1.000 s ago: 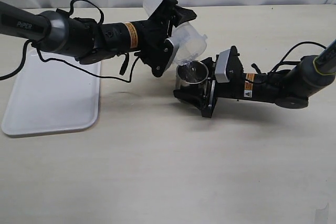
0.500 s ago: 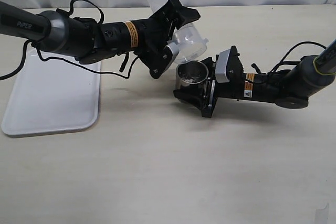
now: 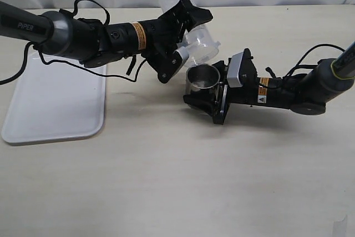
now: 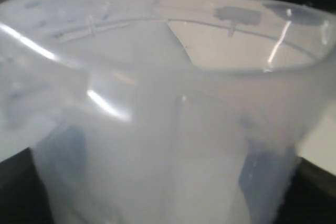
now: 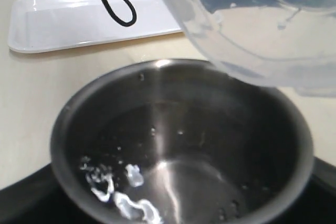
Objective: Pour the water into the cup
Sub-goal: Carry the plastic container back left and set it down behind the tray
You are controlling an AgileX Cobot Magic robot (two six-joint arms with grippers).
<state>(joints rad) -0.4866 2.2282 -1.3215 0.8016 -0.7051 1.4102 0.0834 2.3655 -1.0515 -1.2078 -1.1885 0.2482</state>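
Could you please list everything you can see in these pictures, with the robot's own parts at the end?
table: one, beige, under everything.
tray: one, white, on the table's left side, nothing on it.
cup: one, brushed steel, upright near the middle of the table.
water: a little, colourless, in the bottom of the cup.
beaker: one, clear plastic, tilted with its mouth above the cup.
cable: one, black, looping over the tray's edge.
arms: two, black and grey, left arm and right arm.
left end effector: one, black, gripping the beaker.
right end effector: one, black, gripping the cup.
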